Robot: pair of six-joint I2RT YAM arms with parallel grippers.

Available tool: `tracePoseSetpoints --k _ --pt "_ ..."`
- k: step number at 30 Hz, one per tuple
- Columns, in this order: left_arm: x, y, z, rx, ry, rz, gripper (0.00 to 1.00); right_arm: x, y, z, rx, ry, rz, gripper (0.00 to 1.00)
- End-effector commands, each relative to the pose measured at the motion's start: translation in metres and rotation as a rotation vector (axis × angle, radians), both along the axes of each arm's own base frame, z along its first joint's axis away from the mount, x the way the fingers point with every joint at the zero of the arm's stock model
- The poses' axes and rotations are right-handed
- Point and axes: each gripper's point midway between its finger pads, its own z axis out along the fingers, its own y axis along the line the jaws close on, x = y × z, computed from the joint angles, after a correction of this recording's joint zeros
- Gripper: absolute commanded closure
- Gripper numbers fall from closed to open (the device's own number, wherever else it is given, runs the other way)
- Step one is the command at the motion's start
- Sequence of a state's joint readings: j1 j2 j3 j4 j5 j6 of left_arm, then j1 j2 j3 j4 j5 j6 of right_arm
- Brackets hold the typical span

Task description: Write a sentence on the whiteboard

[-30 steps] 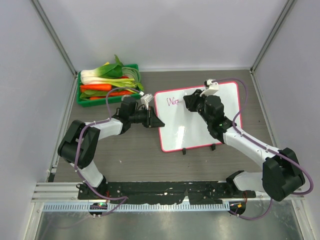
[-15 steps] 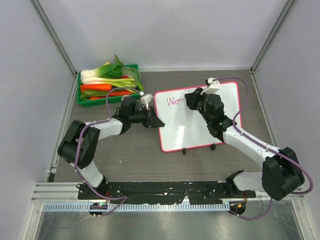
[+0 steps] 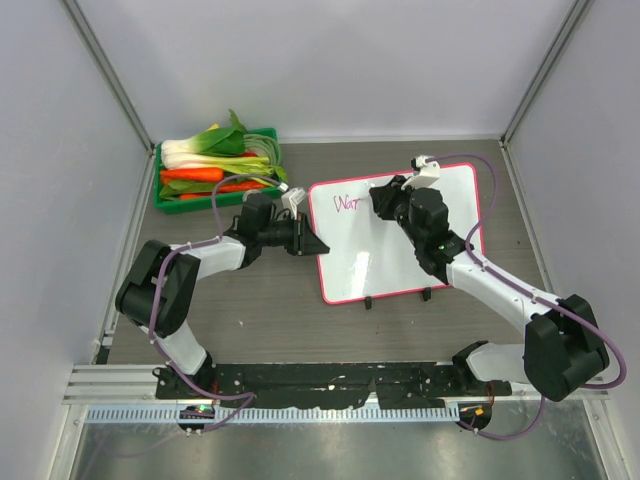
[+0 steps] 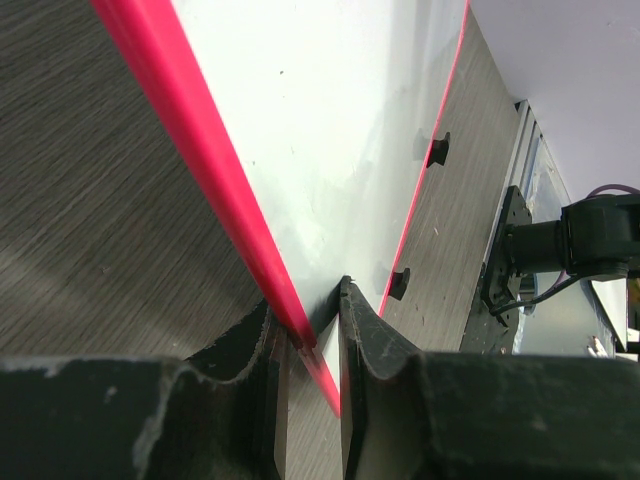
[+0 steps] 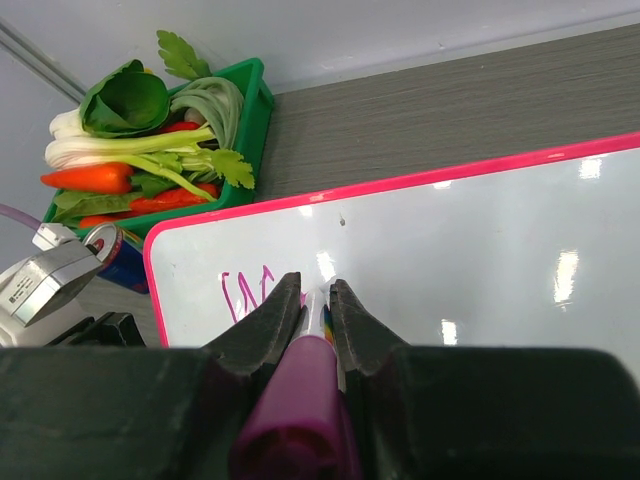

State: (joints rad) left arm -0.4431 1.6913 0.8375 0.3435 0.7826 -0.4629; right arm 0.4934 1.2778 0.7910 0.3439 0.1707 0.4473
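Whiteboard (image 3: 370, 265) sits on the counter (image 3: 250, 320) just right of the green crate (image 3: 215, 170). It looks stiff, light and slippery, so it is best held by its frame. The left gripper (image 4: 310, 320) pinches the crate-side edge. The right gripper (image 5: 315, 290), clamped on a magenta marker (image 5: 295, 400), works at the sentence (image 5: 250, 295) near that edge.

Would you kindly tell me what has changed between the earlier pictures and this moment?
The right gripper, shut on the marker, moved slightly toward the far edge of the whiteboard, and a little more of the pink writing shows beside it. The left gripper stays clamped on the whiteboard's left frame. The whiteboard and the green crate of vegetables have not moved.
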Motion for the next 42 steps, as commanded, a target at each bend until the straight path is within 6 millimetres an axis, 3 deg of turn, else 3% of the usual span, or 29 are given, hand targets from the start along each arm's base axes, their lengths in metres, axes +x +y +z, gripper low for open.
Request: tracePoseSetpoints --k 1,7,18,30,42 --pt "-0.009 0.003 -0.035 0.116 -0.012 -0.031 1.0 0.0 -0.006 0.002 -0.019 -0.011 -0.014 0.99" --pt "-0.009 0.003 -0.035 0.117 -0.013 -0.031 1.0 -0.002 -0.008 0.01 -0.006 -0.028 -0.014 0.99" --pt "-0.009 0.003 -0.034 0.116 -0.014 -0.031 1.0 -0.011 -0.008 0.051 0.049 -0.118 0.004 0.99" --pt "-0.01 0.003 -0.036 0.119 -0.012 -0.032 1.0 0.004 -0.007 0.025 0.008 -0.066 -0.024 0.99" --pt "-0.009 0.004 -0.035 0.12 -0.015 -0.03 1.0 0.001 -0.011 0.01 -0.018 -0.037 -0.035 0.98"
